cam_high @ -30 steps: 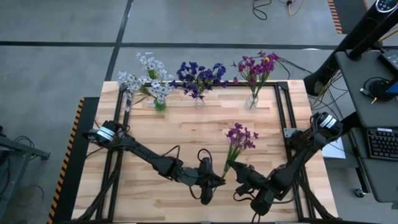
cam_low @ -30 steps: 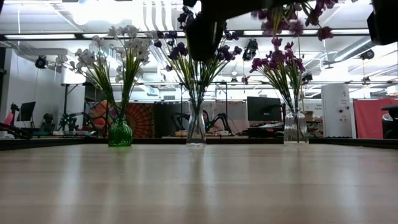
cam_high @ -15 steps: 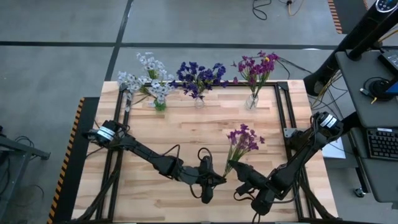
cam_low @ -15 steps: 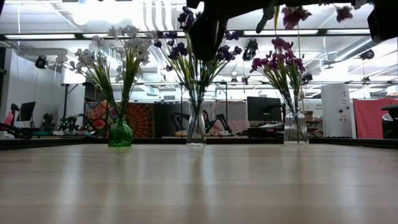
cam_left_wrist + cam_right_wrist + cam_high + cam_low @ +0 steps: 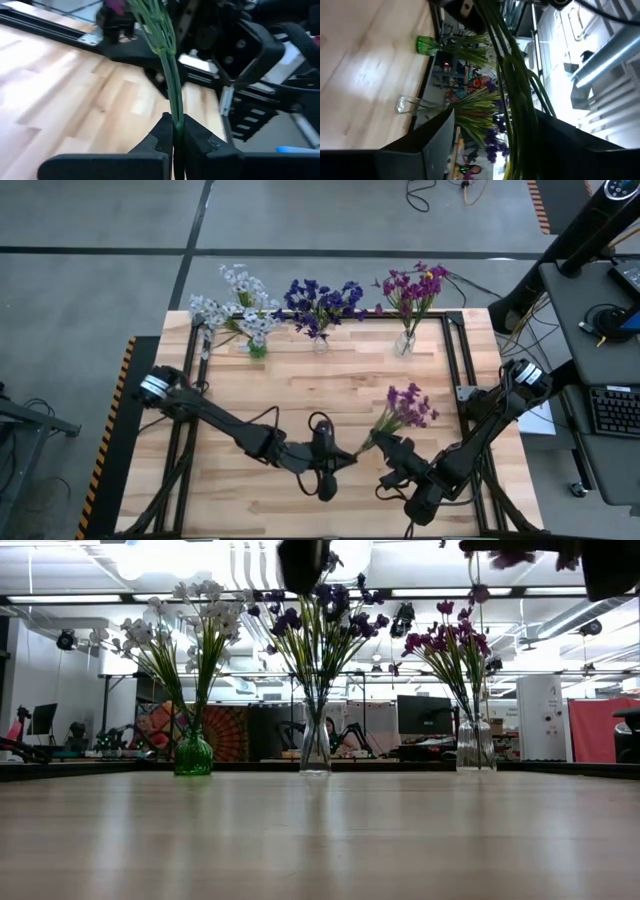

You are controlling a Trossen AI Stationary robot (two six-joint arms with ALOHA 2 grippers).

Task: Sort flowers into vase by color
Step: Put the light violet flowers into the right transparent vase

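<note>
A bunch of magenta-purple flowers hangs over the table's near right part, its green stems running back to my left gripper, which is shut on their lower end. My right gripper is open, and its fingers stand on either side of the same stems; whether they touch, I cannot tell. At the far edge stand three vases: a green one with whitish flowers, a clear one with dark blue-violet flowers, and a clear one with magenta flowers. My left gripper pinches the lower end of the green stems between its two fingers, several stems together. The fingers come in about level from the table's left. The stems run on past the fingertips toward the far right, and the bunch is lifted clear of the table.
Black metal rails run along the table's left and right sides. The wooden top between the vases and the arms is bare. A desk with a keyboard stands beyond the right edge.
My right gripper has opened and let go of the stems. My left gripper keeps its hold and has risen a little. The bunch has swung about its held end, so the blossoms now lie farther toward the right edge.
</note>
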